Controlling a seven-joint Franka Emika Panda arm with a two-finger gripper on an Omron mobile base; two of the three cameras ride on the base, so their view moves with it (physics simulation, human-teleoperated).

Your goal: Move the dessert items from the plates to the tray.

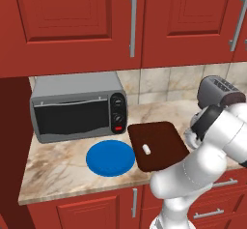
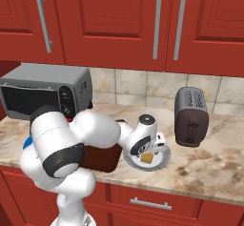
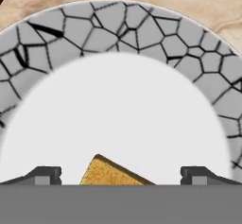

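Tan-brown cube (image 3: 109, 172) sits on pale grey-white plate (image 3: 118, 24), seen in hand view at 6 o'clock of plate's smooth white centre, its top corner poking up betw. the two dark fingertips (image 3: 45, 175). Gripper (image 3: 121, 176) jaws stand wide apart, one tip each side of cube, not touching it; nothing held. Plate rim here shows a cracked grey mosaic pattern, w/ marble counter (image 3: 198, 1) beyond at 12 o'clock.

Right base view: same cube (image 2: 147, 158) lies on grey plate (image 2: 162, 162) near counter's front edge, w/ the hand right above plate's 10 o'clock side. Dark toaster (image 2: 191, 117) stands at 1 o'clock from plate, apart from it. Arm's big white links cover much of the reddish-brown tray (image 2: 102, 157), which lies just beside plate at its 9 o'clock.

Left base view: tray (image 1: 164, 138) lies flat on counter, w/ white cylinder (image 1: 146, 149) resting on it, toward tray's 8 o'clock part. Blue plate (image 1: 110, 157) sits at 9 o'clock of tray, edges close or just touching; can't tell which. Nothing visible on blue plate. Toaster oven (image 1: 77, 106) stands at 11 o'clock of blue plate, against wall. Red cabinets (image 1: 77, 25) hang above w/ metal handles.

So: cylinder on tray, cube on grey plate betw. open jaws.
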